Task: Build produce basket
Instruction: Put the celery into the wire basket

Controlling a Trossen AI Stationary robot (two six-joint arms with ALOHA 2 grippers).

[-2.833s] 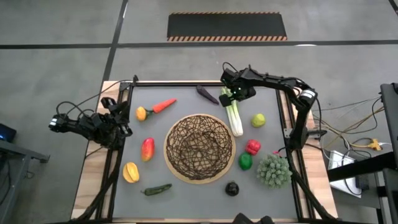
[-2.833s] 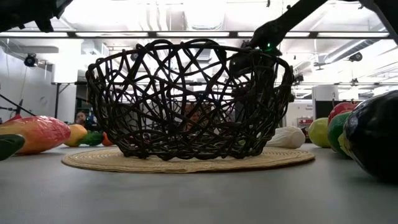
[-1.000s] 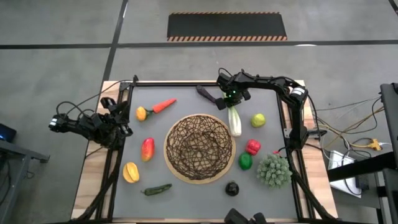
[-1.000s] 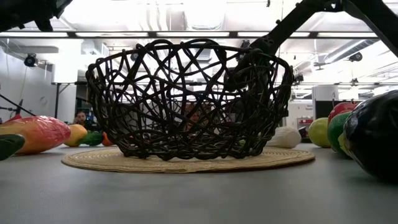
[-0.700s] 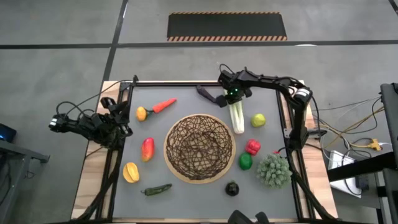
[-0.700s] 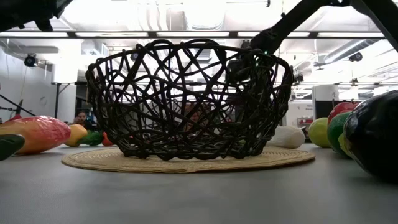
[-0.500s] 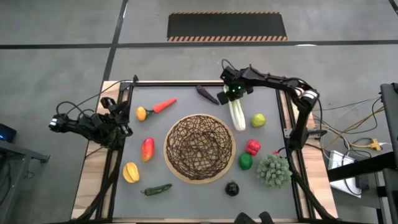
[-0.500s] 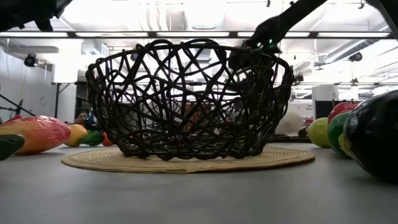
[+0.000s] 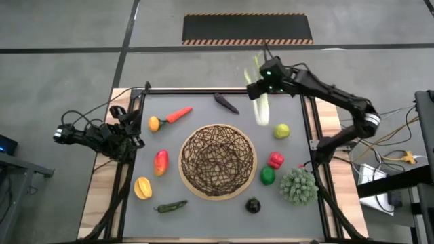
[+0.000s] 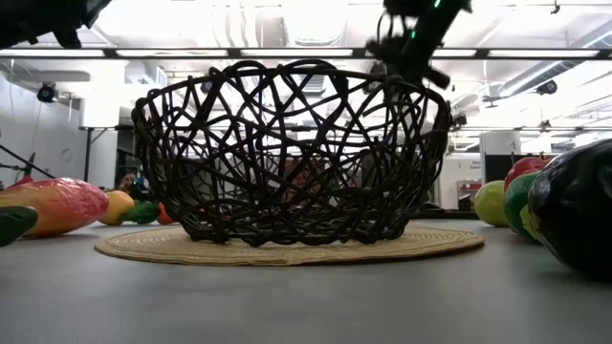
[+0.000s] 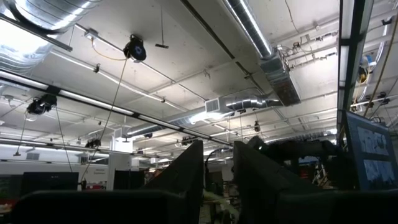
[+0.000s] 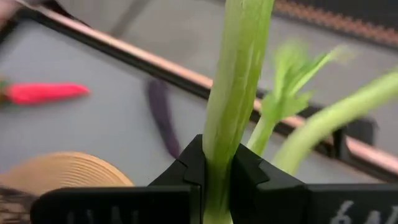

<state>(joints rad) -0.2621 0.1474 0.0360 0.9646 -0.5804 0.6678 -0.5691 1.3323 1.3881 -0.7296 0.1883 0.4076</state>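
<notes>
Since the earlier frame the leek (image 9: 260,102) has risen off the bench, fingers of the right gripper (image 12: 216,169) clenched on its stalk, hanging beyond the basket (image 9: 218,161). Basket holds nothing; all other produce lies around it. Left gripper (image 9: 130,129), fingers nearly closed on nothing, waits well left of the basket.

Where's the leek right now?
The leek hangs in the right gripper, lifted over the table's far right, between the dark eggplant and the lime.

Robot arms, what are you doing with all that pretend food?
The right gripper is shut on the leek and holds it in the air near the table's far edge. The basket in the middle has nothing in it yet. The other produce lies around it. The left gripper waits at the left side.
</notes>
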